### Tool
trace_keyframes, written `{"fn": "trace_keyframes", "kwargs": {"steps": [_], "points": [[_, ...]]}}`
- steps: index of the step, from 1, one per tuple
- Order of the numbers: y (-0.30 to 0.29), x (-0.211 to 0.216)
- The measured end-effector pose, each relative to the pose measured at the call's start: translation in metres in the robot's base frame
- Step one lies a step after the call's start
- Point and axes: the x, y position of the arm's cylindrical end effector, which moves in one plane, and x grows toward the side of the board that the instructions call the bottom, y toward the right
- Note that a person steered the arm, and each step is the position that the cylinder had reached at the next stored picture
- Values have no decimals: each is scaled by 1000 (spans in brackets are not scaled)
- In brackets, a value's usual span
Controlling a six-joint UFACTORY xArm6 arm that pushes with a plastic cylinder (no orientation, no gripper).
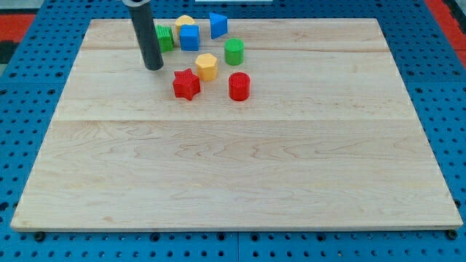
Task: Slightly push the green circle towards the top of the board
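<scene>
Glossy green circle (234, 52) on pale wooden board (233, 167).

Rod: straight, cylindrical, dark grey to black, smooth, faint sheen along its length.
Tip (153, 68): flat, blunt end, same dark colour.
Markings, cables, screws: none discernible.

Seven blocks sit on the bench (233, 182): two red, a star (186, 84) and a cylinder (239, 86); two yellow (207, 67) (184, 22); two blue (189, 37) (218, 25); two green (234, 52) (165, 38)... eight, then.
</scene>
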Motion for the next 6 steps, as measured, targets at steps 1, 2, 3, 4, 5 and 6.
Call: {"fn": "trace_keyframes", "kwargs": {"steps": [1, 2, 3, 4, 5, 6], "points": [[59, -21], [125, -7], [106, 29], [112, 7], [147, -20], [214, -13]]}}
